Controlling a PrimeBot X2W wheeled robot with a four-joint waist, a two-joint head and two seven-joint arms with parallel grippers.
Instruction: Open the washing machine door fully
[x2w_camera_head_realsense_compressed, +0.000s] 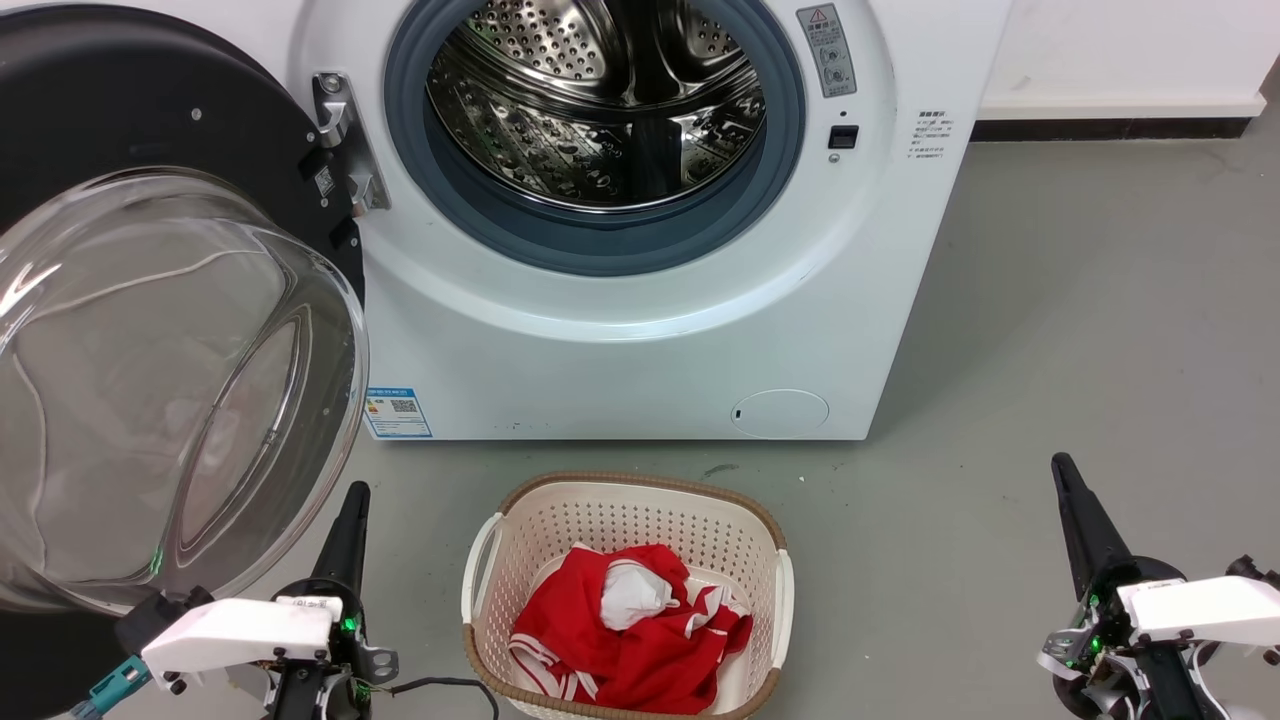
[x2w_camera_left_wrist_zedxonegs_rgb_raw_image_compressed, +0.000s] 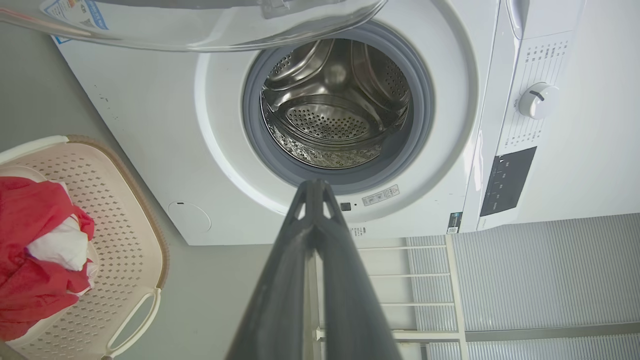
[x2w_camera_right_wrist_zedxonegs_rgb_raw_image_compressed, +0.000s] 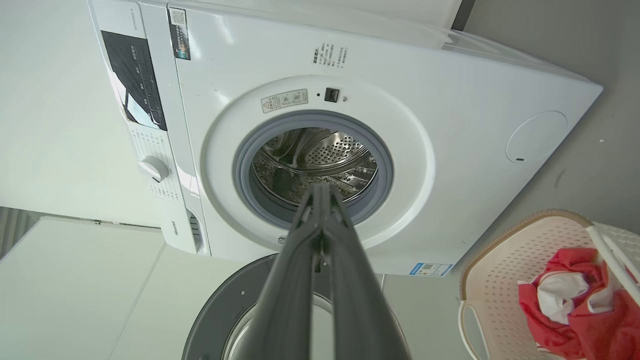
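Note:
The white washing machine (x2w_camera_head_realsense_compressed: 640, 340) faces me, its steel drum and blue-grey gasket exposed. Its door (x2w_camera_head_realsense_compressed: 150, 380), black-rimmed with a bulging clear glass bowl, is swung wide out to the left on its hinge. My left gripper (x2w_camera_head_realsense_compressed: 355, 495) sits low at the left, shut, fingertips just right of the glass bowl's lower edge and holding nothing. In the left wrist view the shut left gripper (x2w_camera_left_wrist_zedxonegs_rgb_raw_image_compressed: 314, 184) points at the drum, with the door's glass (x2w_camera_left_wrist_zedxonegs_rgb_raw_image_compressed: 200, 25) above. My right gripper (x2w_camera_head_realsense_compressed: 1062, 465) is shut and apart at the lower right; in its wrist view the right gripper (x2w_camera_right_wrist_zedxonegs_rgb_raw_image_compressed: 320, 187) points at the drum, the door (x2w_camera_right_wrist_zedxonegs_rgb_raw_image_compressed: 225, 310) below.
A cream laundry basket (x2w_camera_head_realsense_compressed: 500, 560) holding red and white clothes stands on the grey floor in front of the washing machine, between my two arms. A white wall with a dark skirting runs behind on the right.

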